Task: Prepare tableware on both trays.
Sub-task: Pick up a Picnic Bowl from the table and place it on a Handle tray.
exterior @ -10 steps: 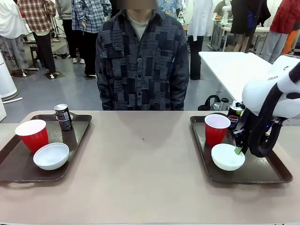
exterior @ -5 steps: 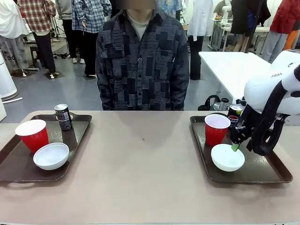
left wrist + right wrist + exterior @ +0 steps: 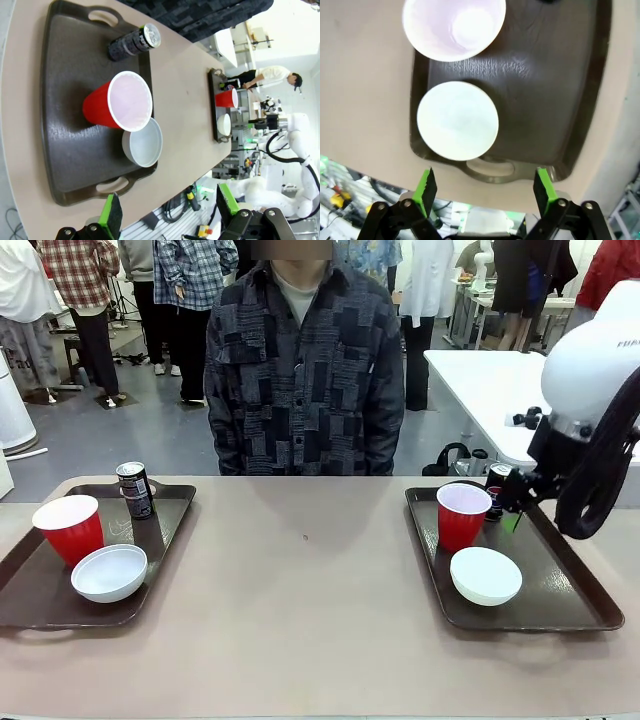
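Right gripper hanging above right tray, fingers spread wide, gripping nothing. Bowl sitting on that tray below gripper, apart from it. Red cup standing just behind bowl, can behind cup. Left gripper also spread, hovering off left tray, empty.

No legible print except arm lettering "FR".

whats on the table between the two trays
Nothing: in the front view the stretch of tan table between the left tray and the right tray is bare, apart from a tiny dark speck.
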You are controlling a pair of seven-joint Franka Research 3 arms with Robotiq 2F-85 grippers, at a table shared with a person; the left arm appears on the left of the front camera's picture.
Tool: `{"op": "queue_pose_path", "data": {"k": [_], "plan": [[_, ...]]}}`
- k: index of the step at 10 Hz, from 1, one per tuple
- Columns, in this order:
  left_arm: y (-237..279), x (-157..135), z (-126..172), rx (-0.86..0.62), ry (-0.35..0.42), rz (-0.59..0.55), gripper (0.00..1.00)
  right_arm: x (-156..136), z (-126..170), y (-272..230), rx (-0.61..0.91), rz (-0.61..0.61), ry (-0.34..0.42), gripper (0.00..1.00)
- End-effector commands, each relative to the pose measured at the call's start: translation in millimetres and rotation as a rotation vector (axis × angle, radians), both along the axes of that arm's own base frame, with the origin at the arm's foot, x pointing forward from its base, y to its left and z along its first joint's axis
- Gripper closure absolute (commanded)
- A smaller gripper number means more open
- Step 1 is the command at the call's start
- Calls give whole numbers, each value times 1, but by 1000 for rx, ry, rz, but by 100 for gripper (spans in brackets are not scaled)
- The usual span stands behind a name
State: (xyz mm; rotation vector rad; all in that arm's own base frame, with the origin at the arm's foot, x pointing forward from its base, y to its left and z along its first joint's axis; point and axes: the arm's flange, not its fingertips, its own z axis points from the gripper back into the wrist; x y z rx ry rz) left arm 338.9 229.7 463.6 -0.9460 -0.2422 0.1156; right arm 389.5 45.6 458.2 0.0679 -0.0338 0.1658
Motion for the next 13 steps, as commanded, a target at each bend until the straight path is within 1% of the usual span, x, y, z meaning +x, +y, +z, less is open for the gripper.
{"op": "queue_pose_path", "data": {"k": [1,2,3,13], "plan": [[0,0,0,-10,-25,5,0,1,13,0,-21,-24,-3,0],[0,0,0,-10,-25,5,0,10,15,-4,-45,-33,-14,0],[0,0,0,-10,-25,5,0,0,12,0,2,-6,-6,0],[0,0,0,-10,-25,5,0,0,12,0,2,-6,-6,0]]}}
